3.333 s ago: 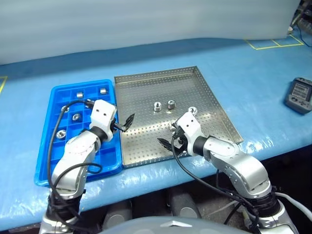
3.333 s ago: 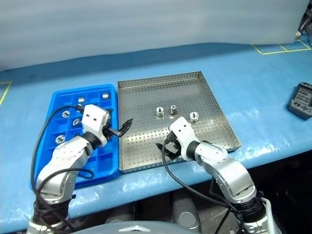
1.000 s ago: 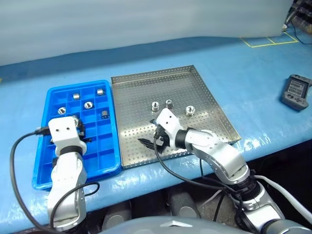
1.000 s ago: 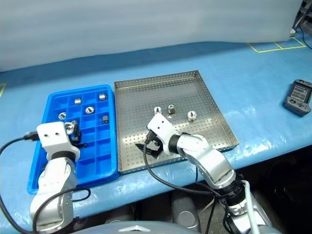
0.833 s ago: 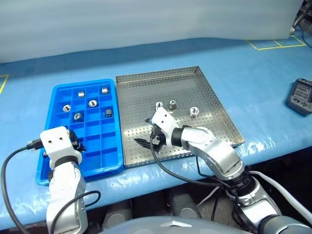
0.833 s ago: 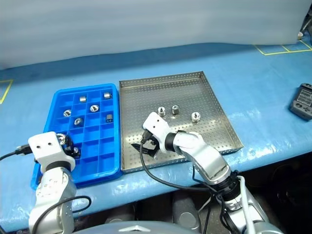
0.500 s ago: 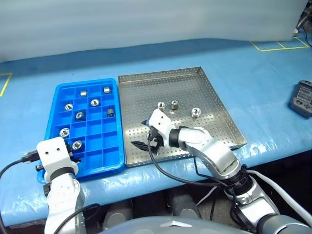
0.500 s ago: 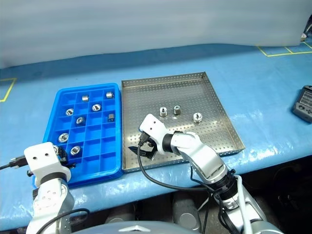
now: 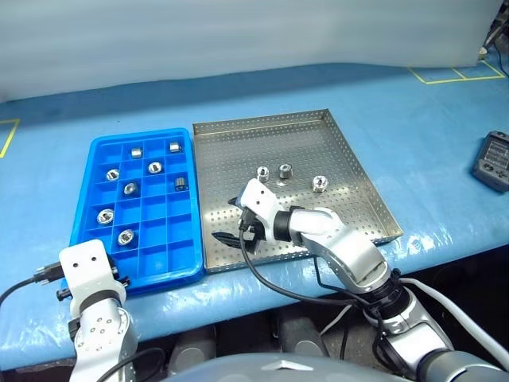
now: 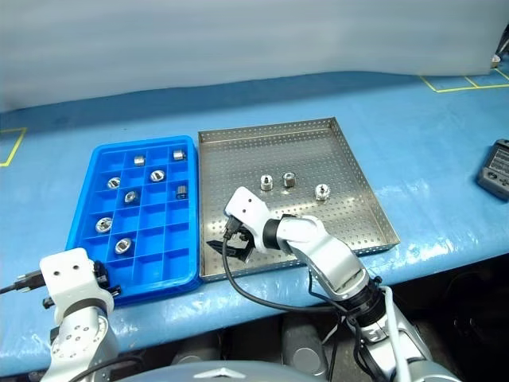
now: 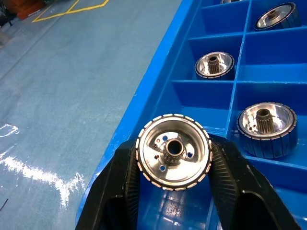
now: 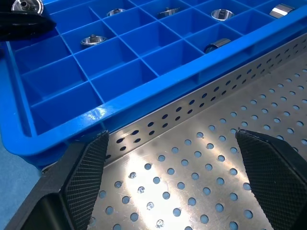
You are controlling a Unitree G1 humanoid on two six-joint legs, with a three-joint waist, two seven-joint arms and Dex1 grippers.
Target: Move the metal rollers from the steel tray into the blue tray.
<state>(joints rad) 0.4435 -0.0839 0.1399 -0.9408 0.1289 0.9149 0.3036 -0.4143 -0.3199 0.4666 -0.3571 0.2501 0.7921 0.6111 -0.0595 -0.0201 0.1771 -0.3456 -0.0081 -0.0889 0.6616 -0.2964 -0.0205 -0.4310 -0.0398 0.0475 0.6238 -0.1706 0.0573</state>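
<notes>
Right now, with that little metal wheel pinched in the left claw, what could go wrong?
The metal roller in the left gripper hangs over a compartment in the blue tray's left column; released here, it should drop into that compartment. The open right gripper sits low near the steel tray's wall and could nudge it.

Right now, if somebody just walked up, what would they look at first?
Probably the shiny metal roller pinched in the left gripper, at the near corner of the blue tray, which already has rollers in several of its little squares. Next, the three rollers lying in a row in the middle of the steel tray, with the right gripper wide open over that tray's near left corner.
</notes>
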